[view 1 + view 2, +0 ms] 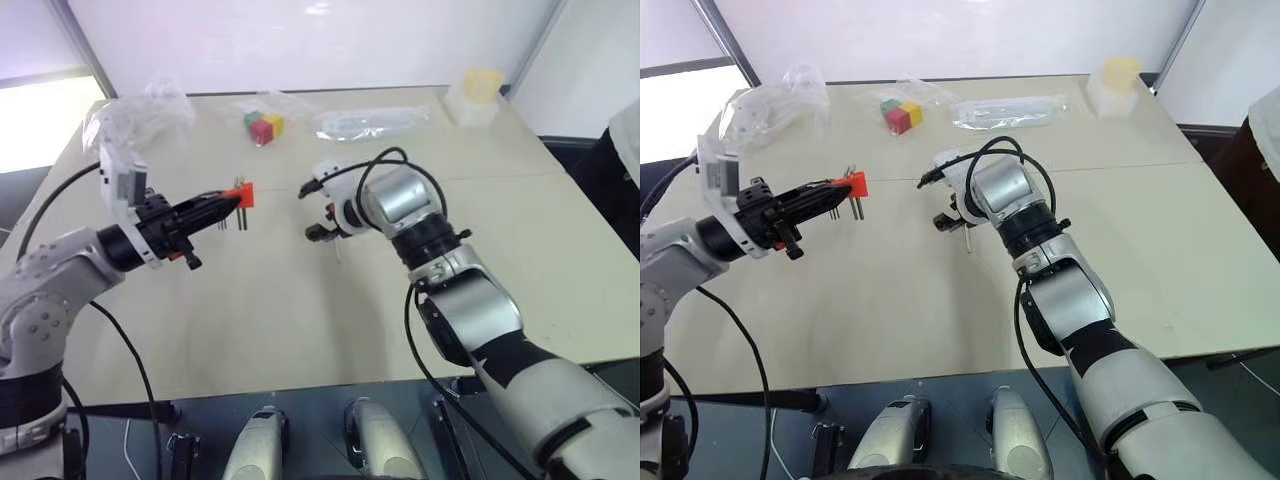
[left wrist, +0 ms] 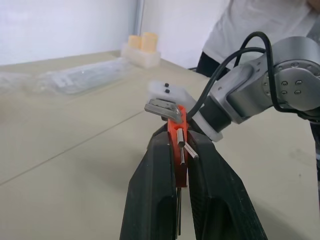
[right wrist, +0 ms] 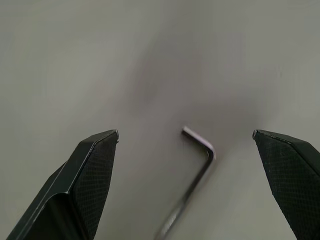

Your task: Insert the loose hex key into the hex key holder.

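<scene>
**Holder pinched on the left, loose key lying between the spread right fingers**

Left of frame: left gripper [image 1: 225,207] sits level above the table [image 1: 300,320], pointing toward centre. Its fingers are pressed onto the hex key holder [image 1: 243,194], the orange-red block at the fingertips. In the left wrist view the block [image 2: 178,145] is clamped between both black fingers [image 2: 155,195], with several grey keys sticking out of it, some toward the camera and a bunch fanned at the far end.

Centre: right gripper [image 1: 318,212] is angled down at the table, just right of the holder and apart from it. Fingers are spread wide, nothing between them is gripped. In the right wrist view the loose hex key [image 3: 197,172] lies flat on the table between the two fingertips [image 3: 95,165], touching neither, short bent end toward frame centre, long leg running to the bottom edge.

Upper part of frame: crumpled clear plastic bag [image 1: 140,110] at upper left, coloured cubes [image 1: 264,126] at upper centre, long clear packet [image 1: 372,122] just right of them, white-and-yellow container [image 1: 475,95] at upper right.
</scene>
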